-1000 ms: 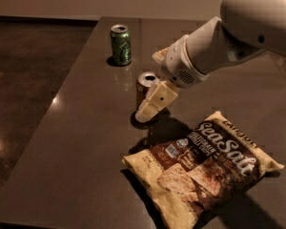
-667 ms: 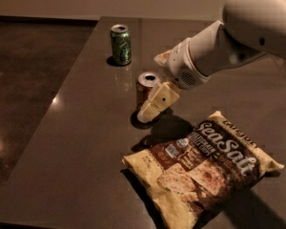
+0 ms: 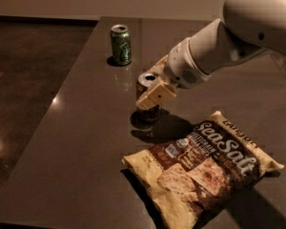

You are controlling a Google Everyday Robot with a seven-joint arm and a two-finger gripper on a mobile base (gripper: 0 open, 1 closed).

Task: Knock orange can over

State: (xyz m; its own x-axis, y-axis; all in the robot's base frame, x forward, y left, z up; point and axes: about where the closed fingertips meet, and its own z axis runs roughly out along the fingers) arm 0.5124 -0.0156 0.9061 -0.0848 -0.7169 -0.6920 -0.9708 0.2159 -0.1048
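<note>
The orange can [image 3: 146, 79] stands upright near the middle of the dark table [image 3: 86, 142]. Only its silver top rim and its dark lower body show. My gripper [image 3: 151, 88] comes in from the right on the white arm [image 3: 219, 46] and sits right at the can, with its cream tip across the front of the can's body. I cannot tell whether it touches the can.
A green can [image 3: 120, 44] stands upright at the back left of the orange can. A sea-salt chips bag [image 3: 205, 161] lies flat in front and to the right. The table's left edge drops to a dark floor [image 3: 24, 94].
My gripper's tip has shifted a little up and left, from beside the can's base to across its body. The orange can still stands in the same place.
</note>
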